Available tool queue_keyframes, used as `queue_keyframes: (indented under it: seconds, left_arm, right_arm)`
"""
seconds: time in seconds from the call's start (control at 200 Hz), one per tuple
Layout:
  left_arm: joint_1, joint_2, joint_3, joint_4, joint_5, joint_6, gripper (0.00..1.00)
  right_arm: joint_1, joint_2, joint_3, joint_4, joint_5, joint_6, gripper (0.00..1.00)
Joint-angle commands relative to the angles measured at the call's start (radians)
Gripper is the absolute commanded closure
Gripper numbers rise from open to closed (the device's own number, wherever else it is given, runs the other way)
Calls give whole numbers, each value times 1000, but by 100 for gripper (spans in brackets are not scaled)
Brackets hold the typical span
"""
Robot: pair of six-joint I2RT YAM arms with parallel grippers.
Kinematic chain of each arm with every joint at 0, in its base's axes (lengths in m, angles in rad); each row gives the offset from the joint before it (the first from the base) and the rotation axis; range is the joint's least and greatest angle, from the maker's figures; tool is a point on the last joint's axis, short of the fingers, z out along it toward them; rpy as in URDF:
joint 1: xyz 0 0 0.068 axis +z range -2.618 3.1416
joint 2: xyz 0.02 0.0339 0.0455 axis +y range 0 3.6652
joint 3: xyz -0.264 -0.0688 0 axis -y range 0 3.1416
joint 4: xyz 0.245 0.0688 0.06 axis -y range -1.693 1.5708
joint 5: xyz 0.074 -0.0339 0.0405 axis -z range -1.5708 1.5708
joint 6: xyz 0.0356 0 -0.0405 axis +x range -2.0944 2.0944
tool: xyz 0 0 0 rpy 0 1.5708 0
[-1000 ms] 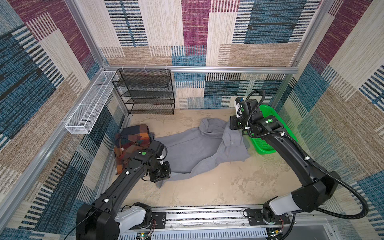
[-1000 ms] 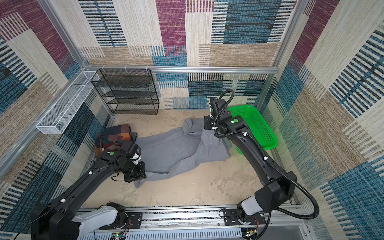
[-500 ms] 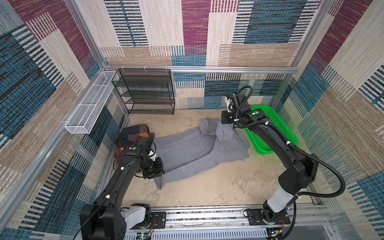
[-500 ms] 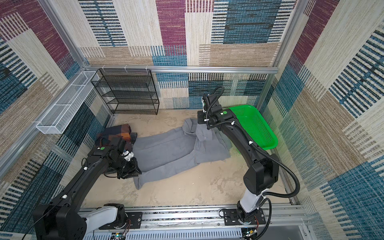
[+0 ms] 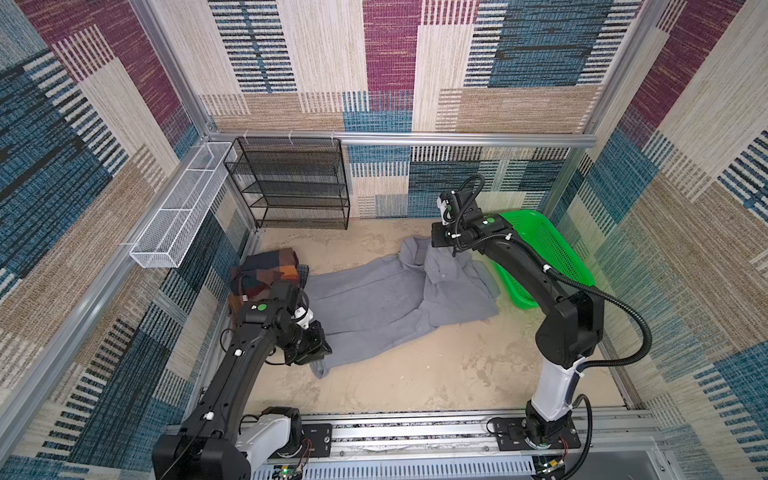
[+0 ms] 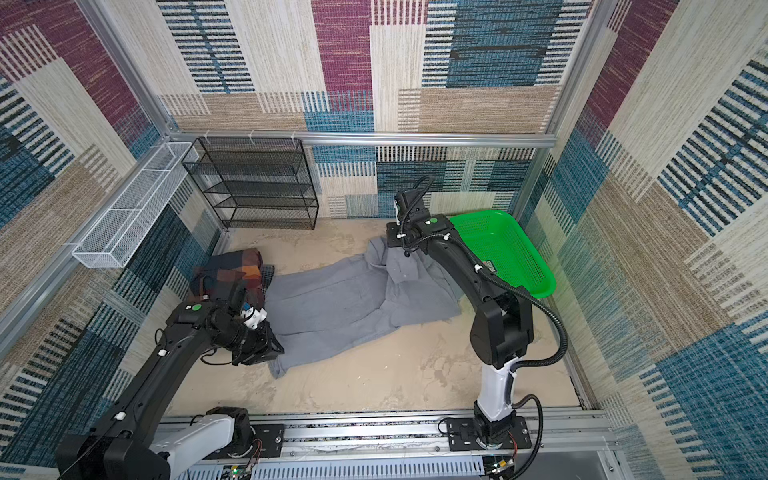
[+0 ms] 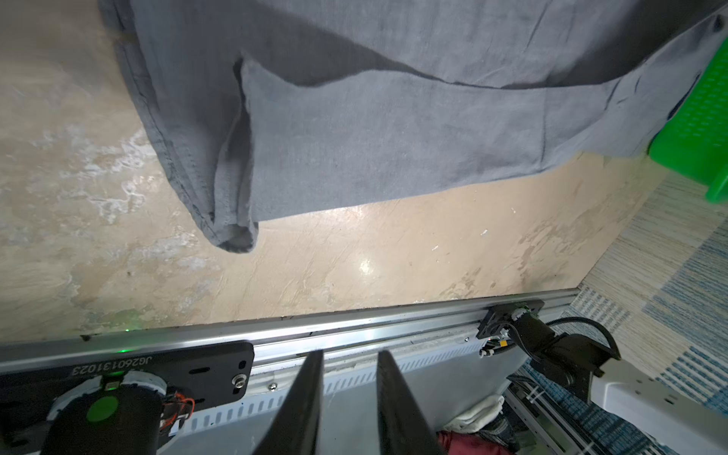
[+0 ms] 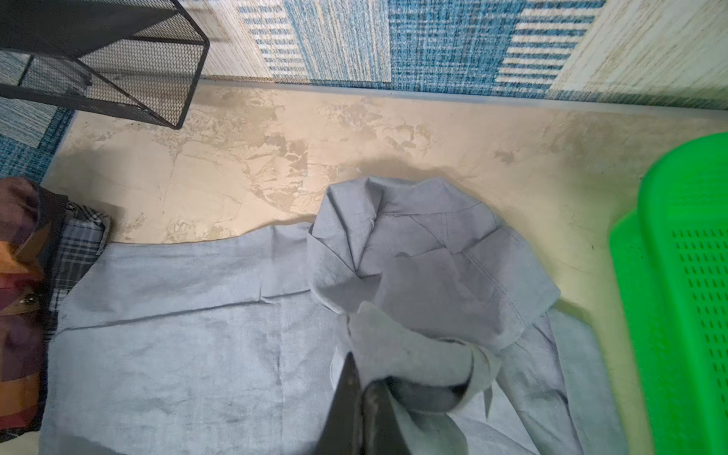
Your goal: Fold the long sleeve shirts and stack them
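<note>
The gray long sleeve shirt (image 5: 395, 299) (image 6: 340, 299) lies spread across the middle of the table, collar toward the back. My right gripper (image 5: 446, 249) (image 8: 360, 378) is shut on a fold of the gray shirt (image 8: 177, 335) beside the collar and holds it a little off the table. My left gripper (image 5: 320, 357) (image 7: 350, 362) hovers by the shirt's near left corner (image 7: 236, 236), open with nothing between its fingers. The plaid long sleeve shirt (image 5: 266, 272) (image 6: 228, 270) sits folded at the left, touching the gray one.
A green mesh basket (image 5: 544, 257) (image 6: 503, 249) leans at the right behind the right arm. A black mesh shelf (image 5: 291, 183) stands at the back left. A white wire tray (image 5: 183, 203) hangs on the left wall. The metal rail (image 5: 415, 432) borders the front.
My left gripper has opened and let go of the gray shirt's near corner, which now lies on the table. My right gripper has carried its fold of the shirt to the left.
</note>
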Motion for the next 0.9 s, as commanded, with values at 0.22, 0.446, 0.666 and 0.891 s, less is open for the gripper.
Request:
queue_keyframes:
  seconds: [0.22, 0.446, 0.666, 0.891]
  left_arm:
    - [-66, 41, -102, 216, 26, -136, 73]
    - [-108, 79, -92, 274, -42, -167, 76]
    - [-120, 85, -151, 339, -59, -206, 76]
    - [-151, 75, -191, 395, -62, -261, 76]
  right_arm:
    - [-6, 27, -56, 74, 38, -13, 100]
    - [-41, 102, -93, 119, -70, -4, 100]
    - [-41, 163, -55, 99, -106, 15, 77]
    - [-56, -19, -154, 143, -41, 76, 16]
